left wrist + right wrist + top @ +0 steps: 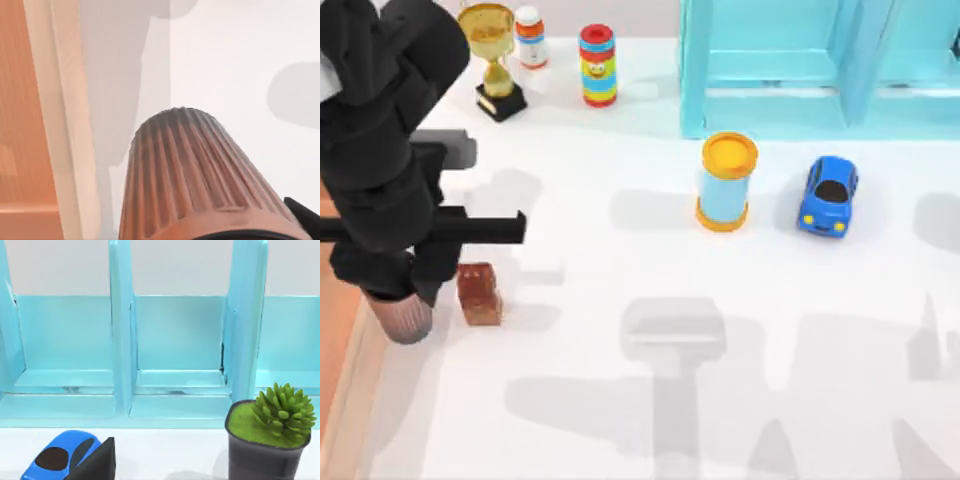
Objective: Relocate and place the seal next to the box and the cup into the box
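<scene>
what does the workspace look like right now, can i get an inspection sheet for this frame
surface: white table, crossed by grey shadows
job's things: cup held in the left gripper beside the box rim at the table's left edge; seal upright on the table just right of the cup
clutter: blue cylinder with yellow lid, blue toy car, gold trophy, small white bottle, striped stacked toy, potted plant
grippers: left gripper shut on the cup; right gripper finger near the toy car
cables: nothing seen
surroundings: turquoise shelf unit at the back
</scene>
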Motion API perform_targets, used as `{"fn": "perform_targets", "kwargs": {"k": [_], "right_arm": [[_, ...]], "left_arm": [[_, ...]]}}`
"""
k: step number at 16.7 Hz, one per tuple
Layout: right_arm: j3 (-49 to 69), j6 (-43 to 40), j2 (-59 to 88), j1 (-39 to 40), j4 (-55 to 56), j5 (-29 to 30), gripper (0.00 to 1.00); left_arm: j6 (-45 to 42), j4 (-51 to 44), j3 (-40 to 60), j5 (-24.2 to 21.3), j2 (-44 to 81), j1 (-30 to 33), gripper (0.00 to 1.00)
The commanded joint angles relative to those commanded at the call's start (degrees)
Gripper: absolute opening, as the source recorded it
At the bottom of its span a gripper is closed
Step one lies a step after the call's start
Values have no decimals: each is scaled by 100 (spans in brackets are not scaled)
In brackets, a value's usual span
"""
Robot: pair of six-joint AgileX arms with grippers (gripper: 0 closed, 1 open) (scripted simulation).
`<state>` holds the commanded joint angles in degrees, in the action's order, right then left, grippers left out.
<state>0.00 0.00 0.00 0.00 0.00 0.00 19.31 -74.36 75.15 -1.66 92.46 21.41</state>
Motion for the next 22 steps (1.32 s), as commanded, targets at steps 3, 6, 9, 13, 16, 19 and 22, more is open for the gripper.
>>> {"fn": "perform_targets", "kwargs": {"k": [3, 6, 9, 13, 16, 19, 22], "right_arm": [[0, 0, 0, 0, 0, 0, 100], [0, 0, 0, 0, 0, 0, 100], [0, 0, 0, 0, 0, 0, 100], [0, 0, 0, 0, 0, 0, 100], [0, 0, 0, 0, 0, 0, 100], [0, 0, 0, 0, 0, 0, 100], [0, 0, 0, 0, 0, 0, 100]], "left_arm": [[-1181, -29, -254, -77, -247, -1197, 0], [-2378, -34, -539, -148, -505, -2412, 0], [-3405, -15, -818, -207, -736, -3463, 0], [-4146, 12, -1055, -257, -909, -4217, 0], [-4185, 25, -1078, -257, -930, -4256, 0], [-4189, 32, -1071, -240, -899, -4233, 0], [-4200, 324, -1296, -243, -861, -4253, 0]]}}
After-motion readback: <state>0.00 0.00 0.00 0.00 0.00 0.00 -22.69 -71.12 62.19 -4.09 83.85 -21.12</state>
